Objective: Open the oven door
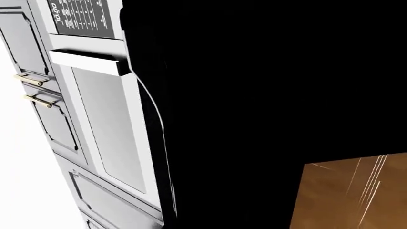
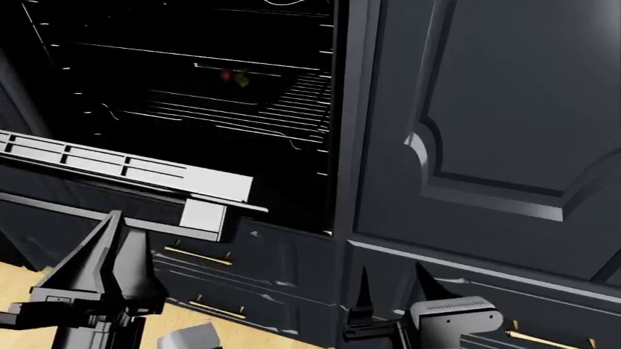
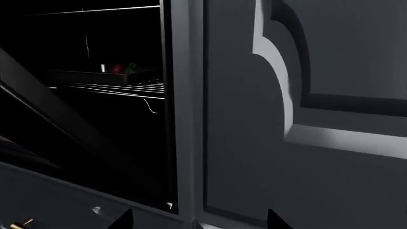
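Cabinet door (image 2: 505,109), matte navy with a raised panel, fills the right half of the head view, beside the oven cavity (image 2: 194,94).

Oven cavity dark, wire racks visible, a tray deep inside with something small, red and green, on it; too small to identify.

Oven door (image 2: 126,171) hangs dropped open below the cavity mouth, at the left of the head view; its pale slotted inner edge faces up. Left wrist view is mostly blocked by a glossy black surface at close range.

Drawers (image 2: 233,280) with brass handles sit below the oven opening.

Left gripper (image 2: 112,254) is below and just in front of the door's edge, fingers pointed up, close together, gripping the door's handle bar.

Right gripper (image 2: 390,287) is low before the drawers, fingers parted, empty.
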Robot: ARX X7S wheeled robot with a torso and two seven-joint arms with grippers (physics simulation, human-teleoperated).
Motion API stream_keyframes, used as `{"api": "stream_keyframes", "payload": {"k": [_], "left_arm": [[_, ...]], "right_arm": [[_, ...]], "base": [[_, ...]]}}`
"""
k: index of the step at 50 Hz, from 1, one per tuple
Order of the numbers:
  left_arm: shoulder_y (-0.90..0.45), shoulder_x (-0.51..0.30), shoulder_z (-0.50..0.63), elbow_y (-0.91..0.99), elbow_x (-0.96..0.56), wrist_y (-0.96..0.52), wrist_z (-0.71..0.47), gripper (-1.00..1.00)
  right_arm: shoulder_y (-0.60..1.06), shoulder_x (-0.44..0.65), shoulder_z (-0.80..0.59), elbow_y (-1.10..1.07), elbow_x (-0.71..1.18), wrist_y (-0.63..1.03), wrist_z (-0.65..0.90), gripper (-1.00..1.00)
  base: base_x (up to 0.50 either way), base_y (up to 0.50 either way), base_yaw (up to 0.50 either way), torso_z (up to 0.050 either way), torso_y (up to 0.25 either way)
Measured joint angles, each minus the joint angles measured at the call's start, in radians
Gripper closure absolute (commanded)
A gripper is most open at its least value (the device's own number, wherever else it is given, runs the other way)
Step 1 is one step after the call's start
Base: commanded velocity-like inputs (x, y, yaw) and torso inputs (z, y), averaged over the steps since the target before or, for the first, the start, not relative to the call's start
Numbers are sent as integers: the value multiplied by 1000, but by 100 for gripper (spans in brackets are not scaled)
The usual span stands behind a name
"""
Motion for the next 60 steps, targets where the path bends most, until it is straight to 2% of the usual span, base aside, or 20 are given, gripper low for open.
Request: {"api": "stream_keyframes", "payload": {"k": [38,60], "left_arm": [[134,0,-57,-30,-31,53,-141,100],[153,3,-72,-31,-42,60,-157,100]], "right_arm": [[-2,8,-13,-1,-12,-13,4,-100],[-4,26,-41,-24,-59,-8,8,-100]], "base": [[0,5,6,0,0],[0,5,6,0,0]]}}
